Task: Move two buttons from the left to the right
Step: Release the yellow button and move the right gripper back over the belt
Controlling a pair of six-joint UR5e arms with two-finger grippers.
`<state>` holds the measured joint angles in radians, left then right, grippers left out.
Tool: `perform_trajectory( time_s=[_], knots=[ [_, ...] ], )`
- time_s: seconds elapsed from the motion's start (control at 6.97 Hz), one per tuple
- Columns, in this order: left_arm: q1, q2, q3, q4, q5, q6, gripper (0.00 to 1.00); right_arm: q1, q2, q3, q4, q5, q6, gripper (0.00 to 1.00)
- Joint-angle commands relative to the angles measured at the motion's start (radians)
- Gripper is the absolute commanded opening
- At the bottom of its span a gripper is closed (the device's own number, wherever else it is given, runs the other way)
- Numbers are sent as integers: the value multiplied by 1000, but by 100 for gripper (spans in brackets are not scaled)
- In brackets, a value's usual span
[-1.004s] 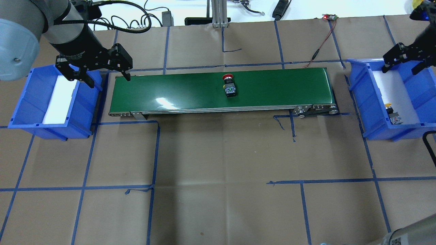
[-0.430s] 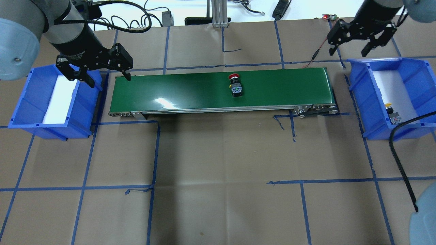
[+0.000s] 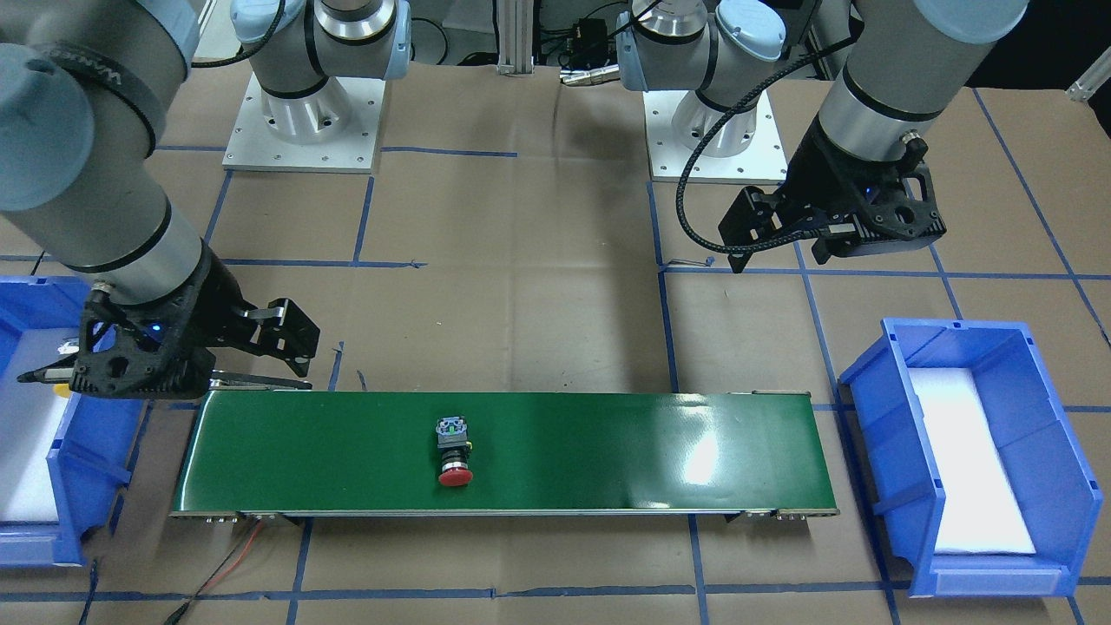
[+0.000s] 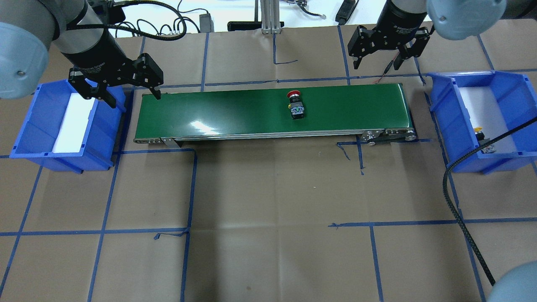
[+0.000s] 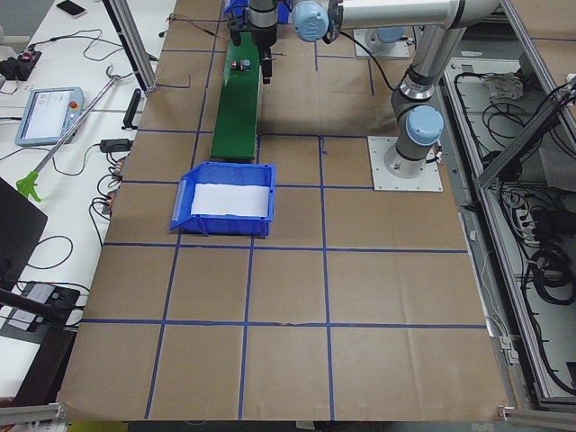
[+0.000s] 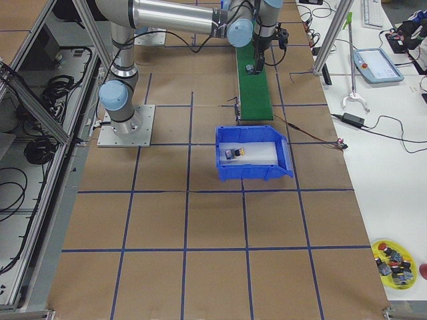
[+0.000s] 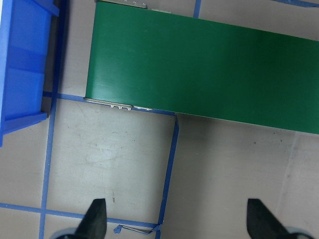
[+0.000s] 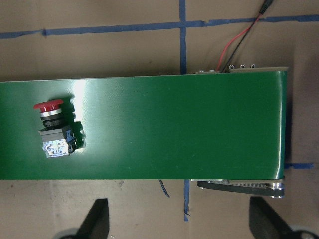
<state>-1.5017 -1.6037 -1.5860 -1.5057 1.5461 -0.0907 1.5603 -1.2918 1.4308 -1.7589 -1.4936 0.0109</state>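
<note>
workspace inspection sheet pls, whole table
surface: brown paper with blue tape grid; green belt across the middle
job's things: red button lying on the belt; yellow button in the right bin
clutter: nothing seen
tools: left tool open, empty, at the belt's left end; right tool open, empty, near the belt's right end
cables: red-black wire at the belt's right end; black arm hose crosses the right bin
surroundings: left bin with white liner; pendant on the side bench

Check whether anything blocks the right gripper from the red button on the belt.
Nothing visible does. The right gripper, open, hangs above the green belt toward its right end; the red button lies alone on bare belt off to its left.
</note>
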Motion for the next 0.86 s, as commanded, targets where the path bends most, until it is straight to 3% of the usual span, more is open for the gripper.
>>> perform_trajectory(
  time_s=[0.0,0.72],
  knots=[
    [0,1,0,-1,0,0,100,14,-4,92,-114,3,1,100],
    [0,2,-2,-1,0,0,100,6,20,122,-117,1,9,100]
  ],
)
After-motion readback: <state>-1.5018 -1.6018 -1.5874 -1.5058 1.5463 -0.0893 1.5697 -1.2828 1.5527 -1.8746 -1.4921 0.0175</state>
